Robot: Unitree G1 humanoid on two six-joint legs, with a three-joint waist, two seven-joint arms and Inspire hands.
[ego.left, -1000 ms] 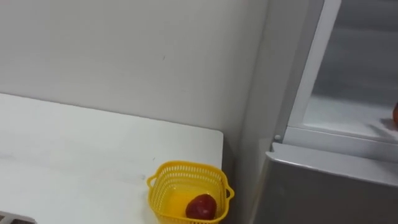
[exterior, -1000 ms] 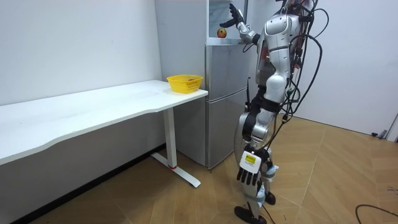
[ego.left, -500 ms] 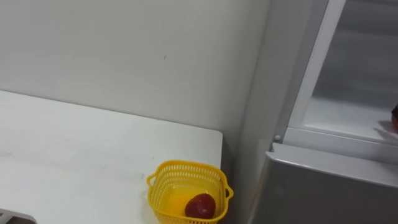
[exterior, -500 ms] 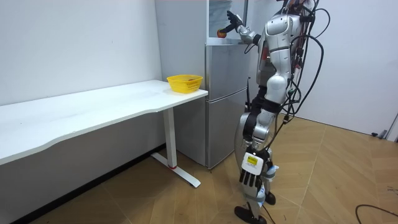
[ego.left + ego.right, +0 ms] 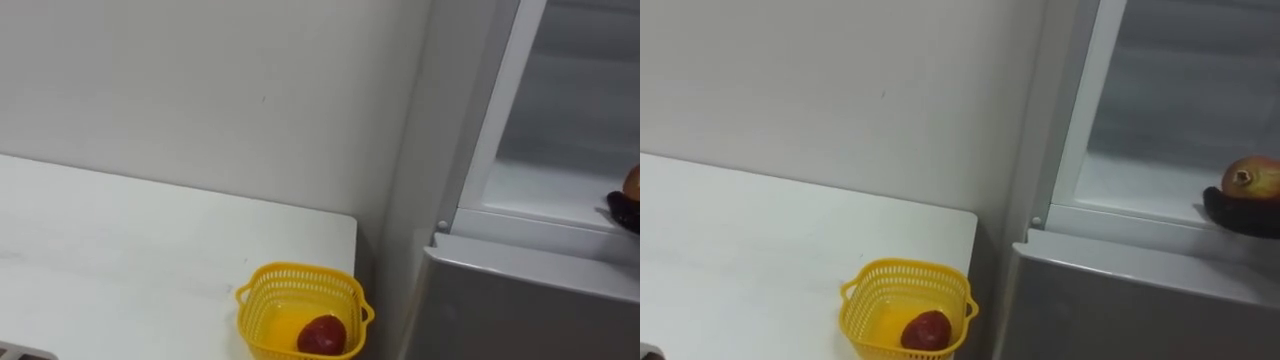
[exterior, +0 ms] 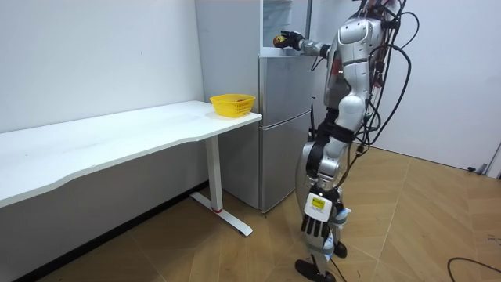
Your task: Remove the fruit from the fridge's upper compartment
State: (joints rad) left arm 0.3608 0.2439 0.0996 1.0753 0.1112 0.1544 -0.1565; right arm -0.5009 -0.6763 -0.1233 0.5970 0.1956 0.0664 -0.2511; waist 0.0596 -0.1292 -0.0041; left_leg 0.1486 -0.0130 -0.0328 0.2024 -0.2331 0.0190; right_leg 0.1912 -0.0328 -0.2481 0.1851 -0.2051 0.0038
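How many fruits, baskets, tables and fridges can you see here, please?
Fruit: 2
Basket: 1
Table: 1
Fridge: 1
Total: 5

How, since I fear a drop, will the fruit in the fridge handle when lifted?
The fruit looks round, so a nudge would probably roll it along the flat shelf. It seems firm, likely keeping its shape in the right hand close by. Its smooth skin may slip.
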